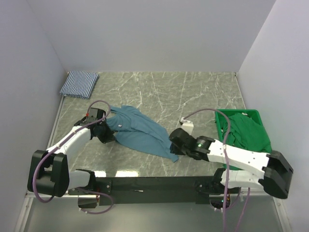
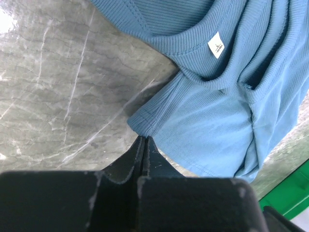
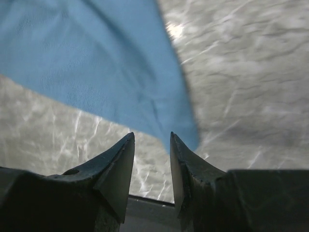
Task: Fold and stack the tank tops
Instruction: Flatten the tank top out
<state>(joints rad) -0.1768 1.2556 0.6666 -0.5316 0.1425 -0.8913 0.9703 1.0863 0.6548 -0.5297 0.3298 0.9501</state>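
From the overhead view we record the teal top lying rumpled on the marble table, stretched between the two arms. The left claw sits at its left end and the right claw at its lower right corner. The striped top lies folded in the far left corner, well apart from both arms. A green crate stands on the right, with green cloth inside it.

From the left wrist view we find the left claw closed, its tips pinching a corner of the teal top. A white label shows at the neckline. Bare table lies to the left, and a corner of the crate shows at lower right.

From the right wrist view we find the right claw with its jaws parted and nothing between them. The teal top lies flat on the table, its corner just beyond the tips
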